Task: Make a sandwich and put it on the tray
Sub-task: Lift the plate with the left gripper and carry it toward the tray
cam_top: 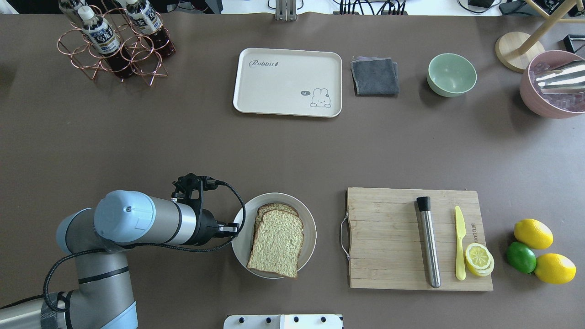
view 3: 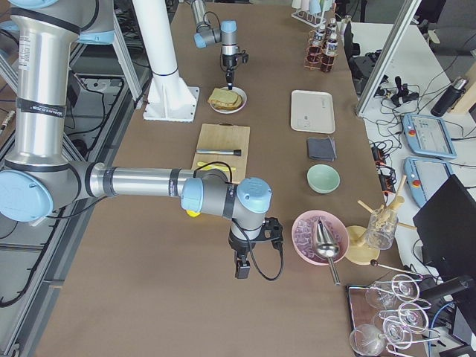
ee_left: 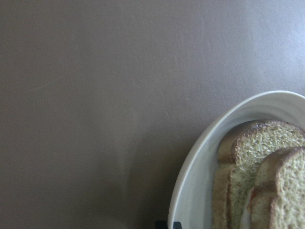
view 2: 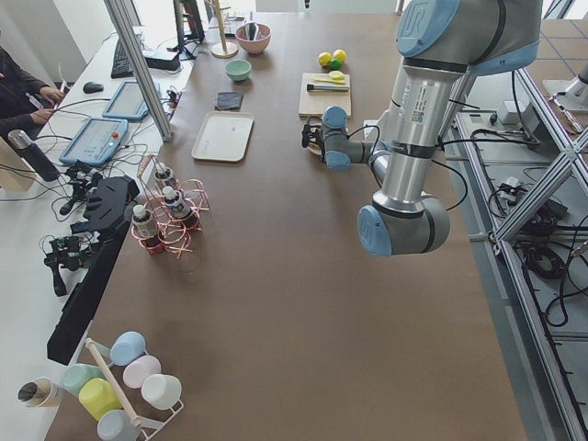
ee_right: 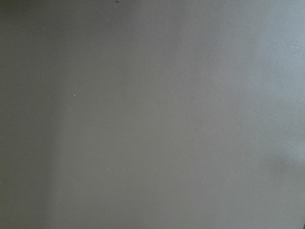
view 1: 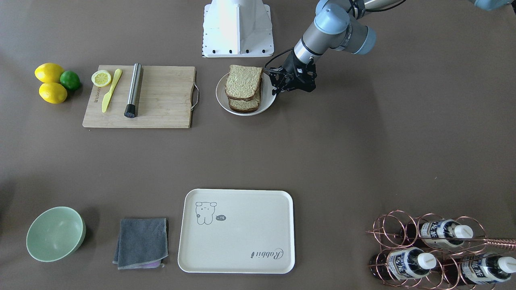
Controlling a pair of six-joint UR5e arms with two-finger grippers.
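The sandwich (view 1: 243,82) is a stack of speckled brown-crusted bread slices on a round white plate (view 1: 221,100). It also shows in the overhead view (cam_top: 276,242) and the left wrist view (ee_left: 267,167), where a sliver of white shows between the slices. My left gripper (view 1: 278,82) is at the plate's rim, fingers closed on it; in the overhead view (cam_top: 232,227) it sits left of the plate (cam_top: 309,228). The cream tray (view 1: 242,241) lies empty at the table's far side (cam_top: 283,87). My right gripper (view 3: 242,266) shows only in the right side view; it is open and empty.
A wooden cutting board (cam_top: 388,237) right of the plate carries a steel muddler (cam_top: 428,242), a yellow knife (cam_top: 459,242) and a lemon half (cam_top: 478,258). Lemons and a lime (cam_top: 521,257) lie beyond it. A grey cloth (cam_top: 374,76), green bowl (cam_top: 451,74) and bottle rack (cam_top: 114,41) flank the tray.
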